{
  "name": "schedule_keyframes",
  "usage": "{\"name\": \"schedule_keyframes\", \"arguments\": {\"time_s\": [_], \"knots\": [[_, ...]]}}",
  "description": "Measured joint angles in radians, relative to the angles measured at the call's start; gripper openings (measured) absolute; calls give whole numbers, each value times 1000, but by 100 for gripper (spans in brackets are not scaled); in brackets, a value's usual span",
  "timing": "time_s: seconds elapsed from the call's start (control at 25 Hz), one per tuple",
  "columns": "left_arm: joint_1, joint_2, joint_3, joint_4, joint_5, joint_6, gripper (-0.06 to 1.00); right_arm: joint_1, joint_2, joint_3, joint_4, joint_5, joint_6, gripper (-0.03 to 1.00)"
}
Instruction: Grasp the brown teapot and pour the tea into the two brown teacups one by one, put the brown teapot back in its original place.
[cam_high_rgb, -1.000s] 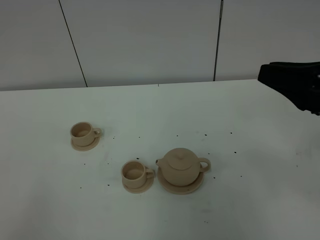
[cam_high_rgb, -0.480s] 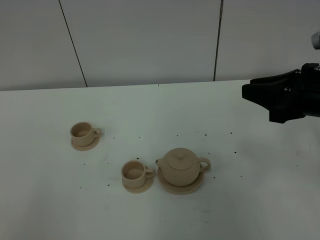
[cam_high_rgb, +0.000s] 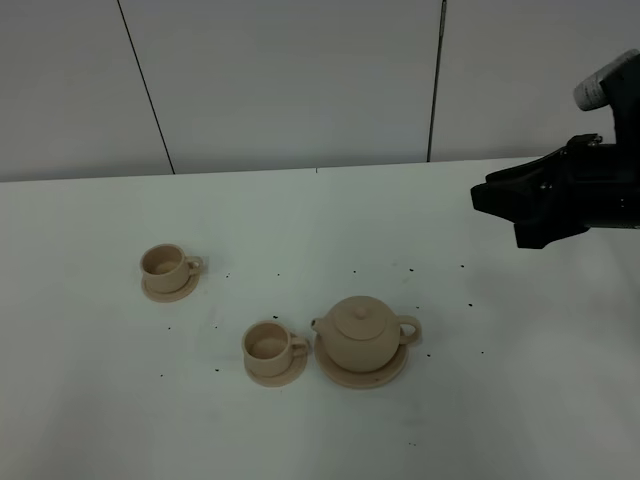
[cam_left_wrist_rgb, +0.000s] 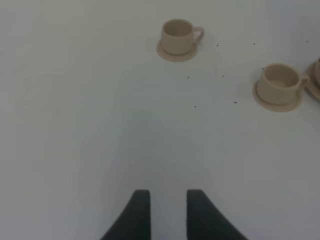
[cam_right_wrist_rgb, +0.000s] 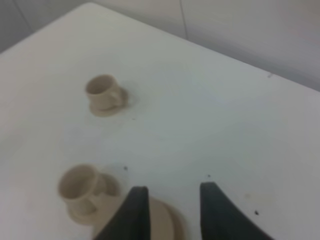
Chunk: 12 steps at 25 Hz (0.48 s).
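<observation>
The brown teapot (cam_high_rgb: 360, 333) sat untouched on its wide saucer (cam_high_rgb: 392, 373) near the front of the table (cam_high_rgb: 100, 420). Your right claw (cam_high_rgb: 497, 218), spread and empty, had swung in from the right edge toward it, so the grasp was still ahead.

The brown teapot (cam_high_rgb: 360, 335) sits on its wide saucer (cam_high_rgb: 362, 380) on the white counter (cam_high_rgb: 520, 400). One teacup (cam_high_rgb: 268, 346) stands just beside it at nine o'clock, and the other teacup (cam_high_rgb: 162, 264) well apart at ten. The right hand (cam_high_rgb: 492, 199) hangs at two o'clock from the teapot, well apart.
</observation>
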Motion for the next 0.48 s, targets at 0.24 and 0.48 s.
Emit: {"name": "schedule_keyframes", "arguments": {"time_s": [0.24, 0.48], "knots": [[0, 0, 0, 0, -1, 0, 25, 99, 122, -164, -271, -14, 114, 24], [0, 0, 0, 0, -1, 0, 25, 172, 211, -334, -546, 21, 231, 24]]}}
